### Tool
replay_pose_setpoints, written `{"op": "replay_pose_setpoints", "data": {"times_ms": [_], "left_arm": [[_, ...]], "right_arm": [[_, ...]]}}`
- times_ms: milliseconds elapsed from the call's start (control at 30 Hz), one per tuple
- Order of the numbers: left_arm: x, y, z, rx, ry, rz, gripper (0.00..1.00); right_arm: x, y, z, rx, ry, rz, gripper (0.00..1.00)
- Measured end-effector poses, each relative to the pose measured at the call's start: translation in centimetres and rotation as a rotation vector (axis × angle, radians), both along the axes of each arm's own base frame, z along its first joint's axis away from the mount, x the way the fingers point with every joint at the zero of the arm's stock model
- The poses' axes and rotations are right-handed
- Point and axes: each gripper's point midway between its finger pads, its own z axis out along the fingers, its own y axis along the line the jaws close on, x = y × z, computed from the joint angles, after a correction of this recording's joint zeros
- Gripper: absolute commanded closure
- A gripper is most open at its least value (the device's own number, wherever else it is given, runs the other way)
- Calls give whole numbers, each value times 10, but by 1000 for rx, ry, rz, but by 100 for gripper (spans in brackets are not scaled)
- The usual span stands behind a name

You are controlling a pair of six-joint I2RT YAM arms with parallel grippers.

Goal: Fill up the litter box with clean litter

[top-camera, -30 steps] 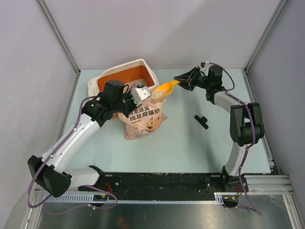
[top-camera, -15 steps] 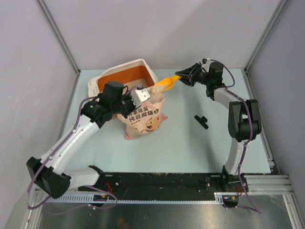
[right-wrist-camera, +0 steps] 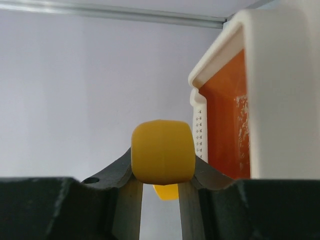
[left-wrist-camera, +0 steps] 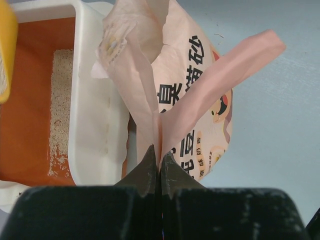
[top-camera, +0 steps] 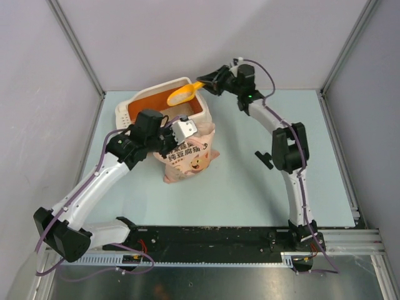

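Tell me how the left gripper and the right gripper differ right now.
The left gripper pinches the pink bag's top edge; the right gripper clamps the yellow scoop's handle. The left gripper sits outside the litter box, beside its wall; the right gripper holds the scoop over its orange inside. Only the left is fully shut.

I see the litter box [left-wrist-camera: 95,115] cream-white outside and orange inside, with a pale beige, sandy strip of clean litter [left-wrist-camera: 61,105] on the orange floor. The scoop [top-camera: 181,95] is yellow-orange. The bag [top-camera: 187,159] is pink-beige, printed with dark characters and a cartoon cat face. To its right, a small black part [top-camera: 264,159] lies on the pale blue-green table [top-camera: 237,200]. The left arm [top-camera: 94,184] and right arm [top-camera: 300,187] are white with black joints.
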Motion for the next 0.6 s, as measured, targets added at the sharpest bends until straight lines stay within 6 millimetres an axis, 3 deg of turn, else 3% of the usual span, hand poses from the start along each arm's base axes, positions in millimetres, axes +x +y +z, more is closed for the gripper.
{"op": "replay_pose_setpoints", "data": {"times_ms": [167, 300, 433, 600], "left_arm": [[-5, 1, 2, -3, -7, -8, 100], [-13, 2, -1, -9, -6, -27, 100], [-20, 3, -3, -18, -6, -46, 100], [-35, 4, -2, -48, -11, -77, 100]], "right_arm": [[-2, 68, 2, -102, -202, 24, 100], [-9, 102, -5, -212, -381, 32, 100], [-6, 117, -2, -335, -602, 8, 100], [5, 116, 9, -506, -861, -62, 100]]}}
